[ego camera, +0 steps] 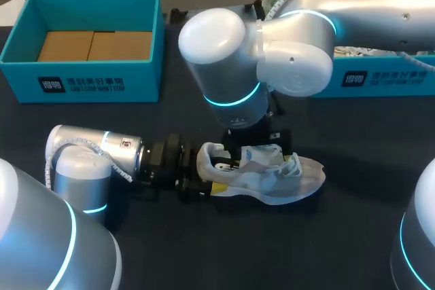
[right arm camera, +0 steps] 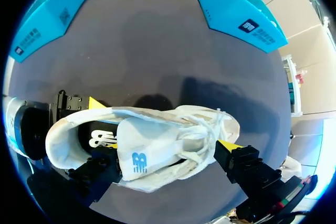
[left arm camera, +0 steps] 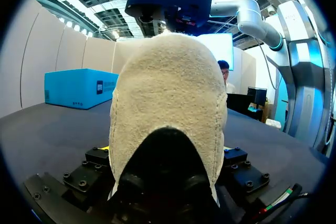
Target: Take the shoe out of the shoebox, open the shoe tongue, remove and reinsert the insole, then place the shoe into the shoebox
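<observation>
A white shoe (ego camera: 272,180) sits upright on the dark table, toe to the right. My left gripper (ego camera: 196,180) comes in low from the left and is shut on the shoe's heel. That heel (left arm camera: 168,87) fills the left wrist view, with a finger against each side. My right gripper (ego camera: 262,149) hangs open straight above the shoe's middle. In the right wrist view its fingers (right arm camera: 247,166) straddle the shoe (right arm camera: 157,127) around the tongue (right arm camera: 137,158) and laces. A dark insole (right arm camera: 97,139) shows inside the collar. The blue shoebox (ego camera: 88,83) stands at the back left.
A second blue box (ego camera: 380,79) sits at the back right, partly behind my right arm. Both boxes also show in the right wrist view, beyond the shoe: shoebox (right arm camera: 47,19), second box (right arm camera: 241,14). Bare dark tabletop (ego camera: 272,249) lies in front of the shoe.
</observation>
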Action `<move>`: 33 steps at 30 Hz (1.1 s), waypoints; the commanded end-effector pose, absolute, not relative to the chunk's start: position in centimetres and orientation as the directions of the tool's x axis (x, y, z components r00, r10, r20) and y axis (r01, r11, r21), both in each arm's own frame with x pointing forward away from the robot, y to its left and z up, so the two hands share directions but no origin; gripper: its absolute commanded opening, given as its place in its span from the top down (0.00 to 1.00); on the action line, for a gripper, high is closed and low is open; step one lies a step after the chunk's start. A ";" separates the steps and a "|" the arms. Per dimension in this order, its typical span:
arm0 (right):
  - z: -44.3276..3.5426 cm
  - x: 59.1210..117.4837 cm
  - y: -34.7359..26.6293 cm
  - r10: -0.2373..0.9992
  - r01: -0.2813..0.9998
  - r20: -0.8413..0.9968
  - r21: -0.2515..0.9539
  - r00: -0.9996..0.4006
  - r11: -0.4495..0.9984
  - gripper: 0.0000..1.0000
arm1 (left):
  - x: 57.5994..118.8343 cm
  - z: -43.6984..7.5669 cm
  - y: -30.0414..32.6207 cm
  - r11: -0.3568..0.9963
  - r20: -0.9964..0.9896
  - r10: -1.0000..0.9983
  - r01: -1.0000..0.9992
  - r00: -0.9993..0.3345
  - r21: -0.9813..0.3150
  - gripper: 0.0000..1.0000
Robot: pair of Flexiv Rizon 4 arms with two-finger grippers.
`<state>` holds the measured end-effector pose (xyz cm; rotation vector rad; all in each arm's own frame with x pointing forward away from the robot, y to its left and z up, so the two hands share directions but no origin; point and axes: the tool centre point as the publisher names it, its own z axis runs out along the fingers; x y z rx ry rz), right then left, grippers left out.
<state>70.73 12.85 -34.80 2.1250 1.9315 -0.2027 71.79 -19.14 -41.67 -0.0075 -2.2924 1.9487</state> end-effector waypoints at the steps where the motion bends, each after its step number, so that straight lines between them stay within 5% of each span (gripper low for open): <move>1: -34.1 70.1 12.3 0.945 0.975 -0.253 0.129 0.207 -0.179 0.00 | 71.7 -41.7 -19.2 0.166 0.097 0.087 -0.082 -0.991 -0.983 1.00; 12: -33.5 69.9 11.9 0.950 0.977 -0.233 0.105 0.208 -0.188 0.02 | 71.7 -41.7 -19.2 0.166 0.097 0.087 -0.082 -0.991 -0.983 1.00; 17: -33.0 69.8 11.6 0.952 0.976 -0.222 0.103 0.211 -0.192 0.51 | 71.7 -41.7 -19.2 0.166 0.097 0.087 -0.082 -0.991 -0.983 1.00; 18: -32.9 69.8 11.6 0.952 0.976 -0.221 0.102 0.211 -0.192 0.54 | 71.7 -41.7 -19.2 0.166 0.097 0.087 -0.082 -0.991 -0.983 1.00; 27: -32.4 69.9 11.4 0.963 0.982 -0.198 0.073 0.184 -0.173 0.55 | 71.7 -41.7 -19.2 0.166 0.097 0.087 -0.082 -0.991 -0.983 1.00; 33: -32.4 69.9 11.1 0.972 0.985 -0.163 0.060 0.172 -0.164 0.65 | 71.7 -41.7 -19.2 0.166 0.097 0.087 -0.082 -0.991 -0.983 1.00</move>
